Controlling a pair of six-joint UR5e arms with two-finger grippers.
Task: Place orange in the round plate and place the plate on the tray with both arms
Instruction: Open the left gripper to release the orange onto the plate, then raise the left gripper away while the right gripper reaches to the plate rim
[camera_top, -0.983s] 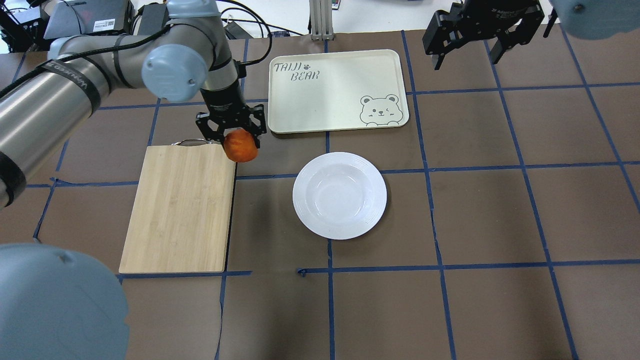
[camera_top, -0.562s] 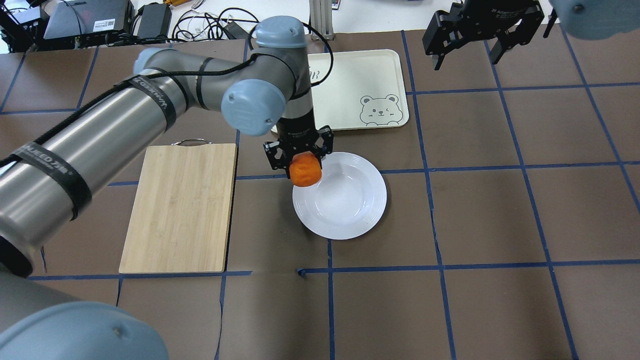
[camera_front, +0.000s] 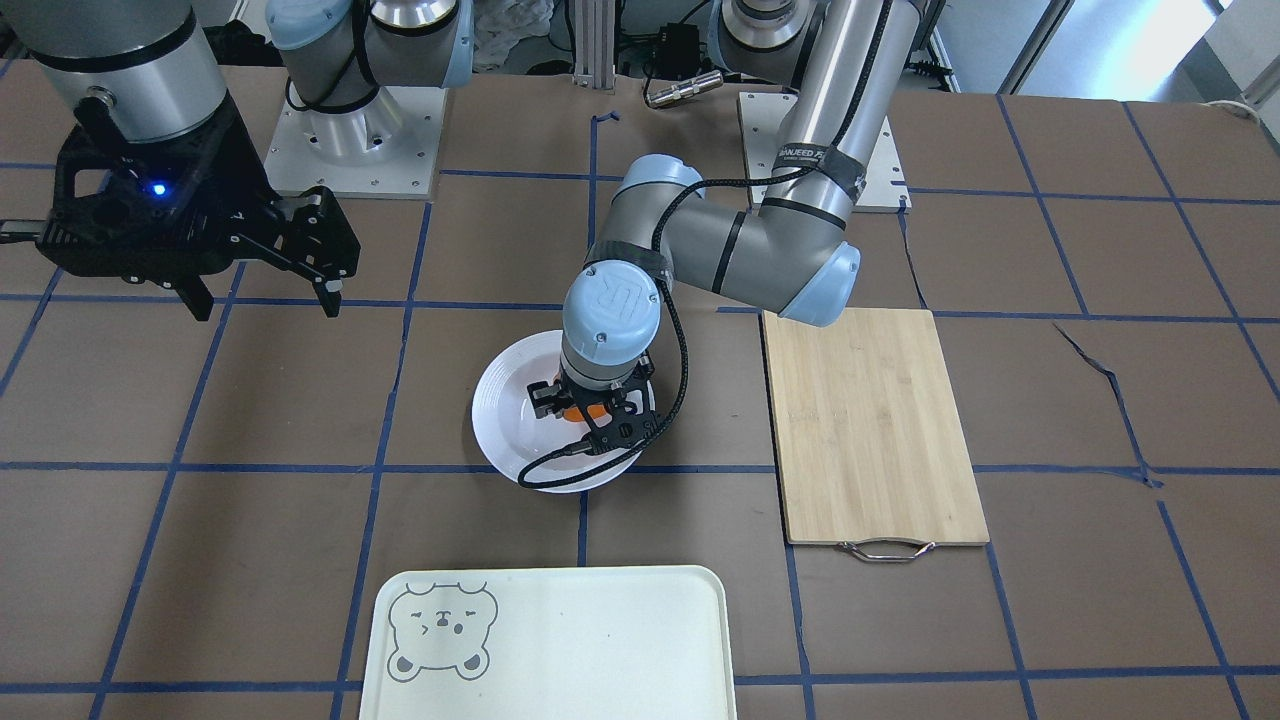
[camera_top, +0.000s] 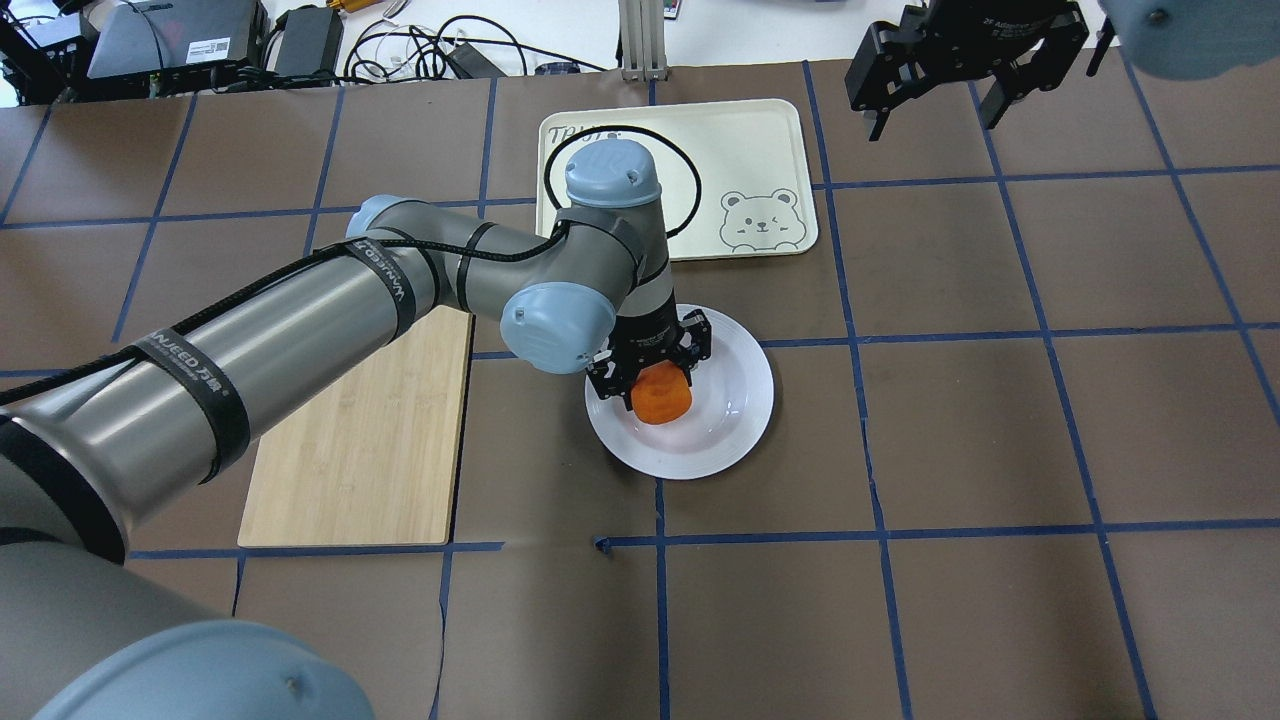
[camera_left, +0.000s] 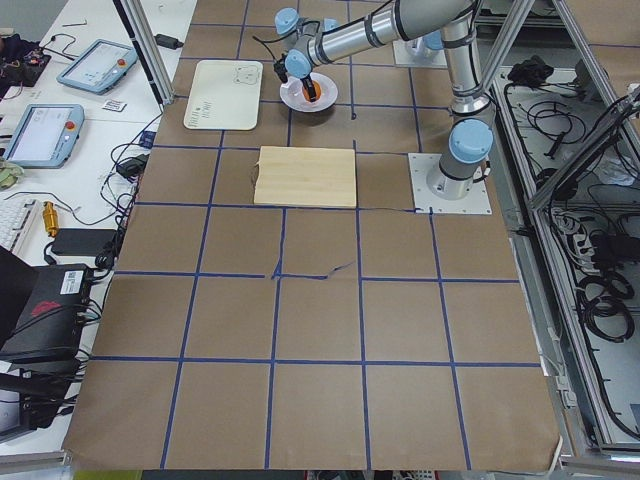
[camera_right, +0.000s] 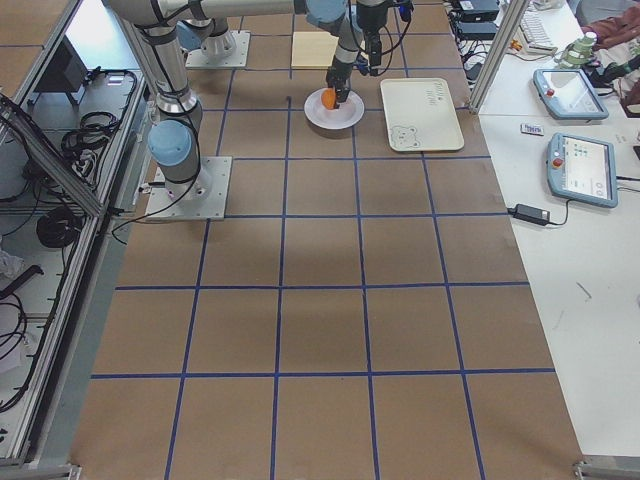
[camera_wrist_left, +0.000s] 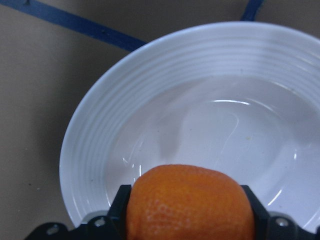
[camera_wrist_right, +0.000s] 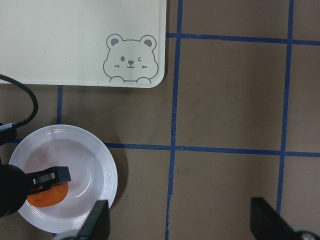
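Observation:
My left gripper (camera_top: 659, 383) is shut on the orange (camera_top: 662, 400) and holds it low over the sunken centre of the round plate (camera_top: 745, 420). Whether the fruit touches the plate I cannot tell. In the left wrist view the orange (camera_wrist_left: 190, 205) sits between the black fingers, with the ridged plate (camera_wrist_left: 125, 125) beneath. The cream tray (camera_top: 740, 140) with its bear drawing lies just beyond the plate, partly hidden by the left arm. My right gripper (camera_top: 935, 115) hangs open and empty at the far right, beside the tray, and looks down on the plate (camera_wrist_right: 100, 165) and the tray (camera_wrist_right: 75, 40).
A bamboo cutting board (camera_top: 360, 440) with a metal handle lies left of the plate, partly under the left arm. Blue tape lines cross the brown table. Cables and devices sit past the far table edge.
The left arm has carried the orange rightward from the cutting board's far corner to over the plate, and lowered it toward the plate's centre. The right arm has not moved.

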